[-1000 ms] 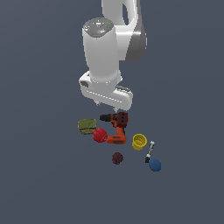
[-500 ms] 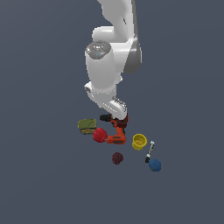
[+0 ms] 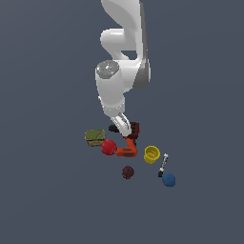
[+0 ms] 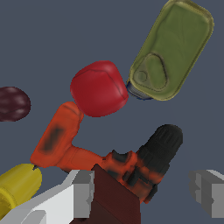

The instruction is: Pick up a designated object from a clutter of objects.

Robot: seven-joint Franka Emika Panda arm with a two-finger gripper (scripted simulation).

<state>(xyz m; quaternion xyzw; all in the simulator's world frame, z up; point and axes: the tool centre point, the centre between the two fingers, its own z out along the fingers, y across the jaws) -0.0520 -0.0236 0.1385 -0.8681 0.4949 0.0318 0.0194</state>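
A white Franka arm [image 3: 121, 71] reaches down from the upper centre of the exterior view, its gripper [image 4: 144, 192] low over the clutter, jaws spread apart with the drill's body and a dark red-brown block [image 4: 113, 197] between the grey fingers [image 4: 83, 192]. The orange-red toy power drill [image 3: 127, 145] with a black nose lies on its side just below centre, its boxy base toward the frame's bottom. An olive-green rounded box [image 3: 95, 137] sits at the group's left edge, a red ball [image 3: 108, 147] touching the drill's handle. A yellow cup [image 3: 151, 154], black-and-white marker [image 3: 163, 164], blue ball [image 3: 168, 179] and dark maroon berry [image 3: 127, 172] trail toward the lower right. Bare grey floor [image 3: 47, 200] surrounds everything.
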